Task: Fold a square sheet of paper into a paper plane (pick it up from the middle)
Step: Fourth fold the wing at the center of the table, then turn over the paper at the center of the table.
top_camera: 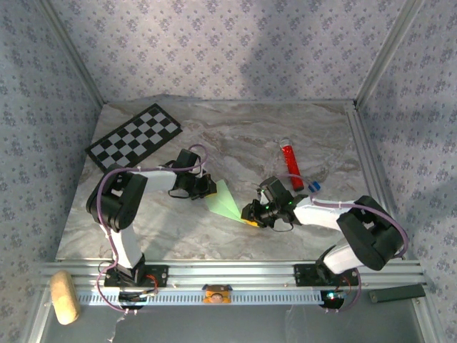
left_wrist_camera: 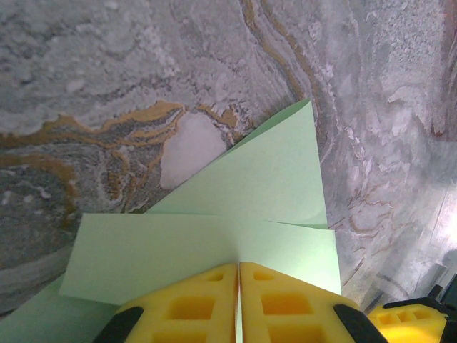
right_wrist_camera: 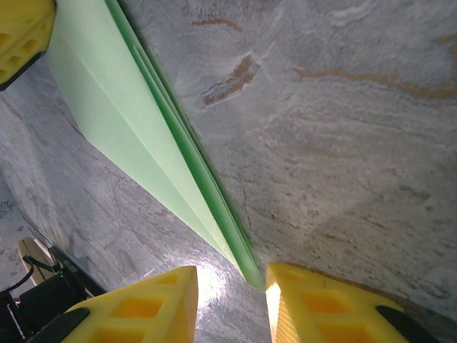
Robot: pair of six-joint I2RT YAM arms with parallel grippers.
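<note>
Paper plane (top_camera: pixel 227 201): light green, folded down to a long pointed shape. It lies near the middle of the worktop (top_camera: pixel 250 136), between the two arms. In the top view its long axis runs from far-left, at the left pincer (top_camera: pixel 203 186), to near-right, at the right pincer (top_camera: pixel 251 213).

Left pincer: clenched on the wide end. In the left wrist view the two yellow fingers (left_wrist_camera: pixel 193 307) are pressed together, and the paper's centre seam runs into the line where they meet.

Right pincer: released. In the right wrist view its fingers (right_wrist_camera: pixel 153 307) stand apart. The plane's pointed end lies in the gap, closer to the finger on the right of that view. Whether it touches that finger cannot be told. Several stacked layers show along the edge.

Key relation: the point aims at the right pincer and sits between its jaws. The right arm is nearer the free end; the left holds the other end.

Judgement: the step in hand looks like securing the tip for a two-handed crease. The next move probably calls for closing the right jaws with little travel. Risk: closing off-centre could bend the tip or splay the layers.

Whether the plane rests on the worktop or hangs just above it cannot be settled.
</note>
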